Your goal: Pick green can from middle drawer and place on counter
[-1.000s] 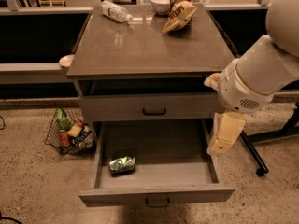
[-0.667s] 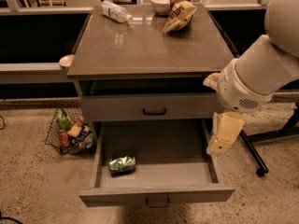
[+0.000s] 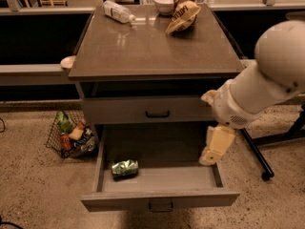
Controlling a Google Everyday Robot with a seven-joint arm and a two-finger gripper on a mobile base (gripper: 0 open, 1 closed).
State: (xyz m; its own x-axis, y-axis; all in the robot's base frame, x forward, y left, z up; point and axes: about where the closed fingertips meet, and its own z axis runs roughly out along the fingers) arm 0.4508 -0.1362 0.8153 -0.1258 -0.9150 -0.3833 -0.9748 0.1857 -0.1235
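The green can (image 3: 125, 168) lies on its side in the front left part of the open middle drawer (image 3: 162, 198), which is pulled out from the cabinet. The counter (image 3: 152, 46) forms the cabinet's top. My gripper (image 3: 217, 147) hangs at the end of the white arm, over the drawer's right side. It is well to the right of the can and does not touch it. It holds nothing that I can see.
On the counter's far edge lie a clear plastic bottle (image 3: 118, 12), a white bowl (image 3: 163, 3) and a yellow-brown snack bag (image 3: 183, 14). The upper drawer (image 3: 147, 109) is closed. A wire basket of items (image 3: 71, 135) stands on the floor at the left. A chair base (image 3: 264, 171) is at the right.
My arm has lowered and the gripper has moved slightly down and left, over the drawer's right side. The can and the drawer have not moved.
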